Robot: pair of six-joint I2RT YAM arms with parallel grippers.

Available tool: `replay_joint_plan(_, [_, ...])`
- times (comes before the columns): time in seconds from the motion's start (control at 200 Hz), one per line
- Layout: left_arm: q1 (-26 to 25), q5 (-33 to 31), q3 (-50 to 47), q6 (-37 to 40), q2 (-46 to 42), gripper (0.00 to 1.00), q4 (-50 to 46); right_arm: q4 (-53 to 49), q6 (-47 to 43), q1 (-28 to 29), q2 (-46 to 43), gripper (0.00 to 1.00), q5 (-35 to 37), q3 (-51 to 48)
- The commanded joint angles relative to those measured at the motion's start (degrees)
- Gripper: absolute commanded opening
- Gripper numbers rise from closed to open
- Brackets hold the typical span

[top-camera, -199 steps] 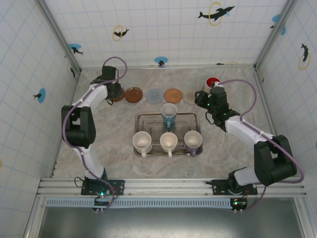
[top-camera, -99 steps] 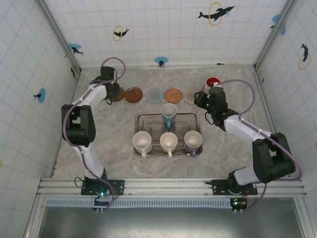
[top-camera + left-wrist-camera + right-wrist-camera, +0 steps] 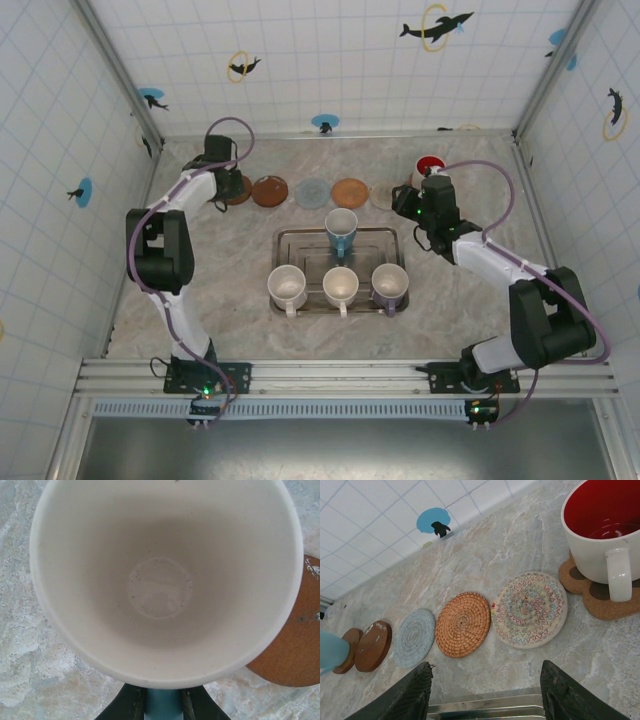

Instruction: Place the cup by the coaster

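Note:
My left gripper (image 3: pixel 164 702) is shut on the teal handle of a cup (image 3: pixel 165 580), whose white inside I look straight down into. A dark brown coaster (image 3: pixel 295 640) lies on the table just right of the cup. From above, the left gripper (image 3: pixel 229 184) is at the far left end of the coaster row, covering the cup. In the right wrist view the cup's pale blue side (image 3: pixel 331 651) overlaps a small brown coaster (image 3: pixel 350 645). My right gripper (image 3: pixel 485 695) hangs open and holds nothing above the tray's back edge, and from above this gripper (image 3: pixel 415 203) is near the right-hand coasters.
A row of coasters runs along the back: dark brown (image 3: pixel 270 190), grey-blue (image 3: pixel 312 192), orange woven (image 3: pixel 350 191), multicoloured (image 3: pixel 529 608). A red-lined mug (image 3: pixel 602 535) sits on a cork coaster (image 3: pixel 605 602). The metal tray (image 3: pixel 300 240) holds a blue cup (image 3: pixel 341 228) and three others.
The right gripper has barely moved. The left gripper and its cup stay at the far-left coaster with almost no movement.

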Motion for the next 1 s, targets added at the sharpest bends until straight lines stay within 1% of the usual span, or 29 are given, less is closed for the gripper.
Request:
replay_joint_plan(0.0, [0.41,-0.05,2.57,-0.72,0.69,0.00,2.66,1.14,0.43,-0.18,0.53,0.59,-0.27,2.72])
replay_joint_plan(0.561, [0.39,1.18,2.96,-0.81,0.65,0.00,3.27,1.00,0.43,-0.18,0.71,0.59,-0.45,2.88])
replay_joint_plan(0.996, [0.37,1.28,3.80,-0.50,2.01,0.00,1.50,0.88,0.36,-0.14,0.62,0.59,-0.50,2.89])
